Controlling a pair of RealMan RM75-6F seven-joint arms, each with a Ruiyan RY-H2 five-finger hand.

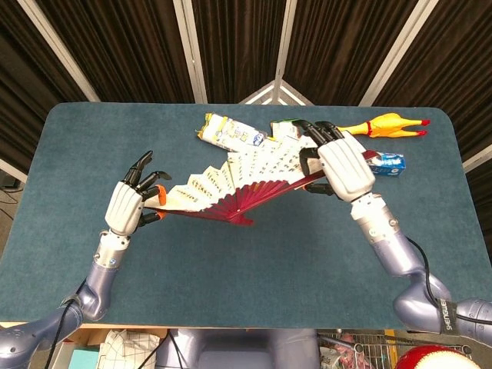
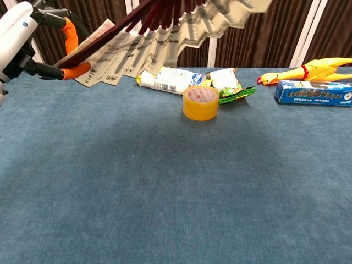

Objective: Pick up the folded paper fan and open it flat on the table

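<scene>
Both arms reach forward over the table, raised, and well apart. The left hand [image 1: 131, 204], on the left, pinches one end of the fan [image 1: 231, 184] between orange-tipped fingers [image 2: 71, 70], other fingers spread. The right hand [image 1: 342, 161], farther right, grips the opposite end, palm down.

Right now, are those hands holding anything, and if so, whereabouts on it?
Yes: the paper fan, spread above the table. The left hand pinches one end rib, and the right hand grips the opposite end.
</scene>
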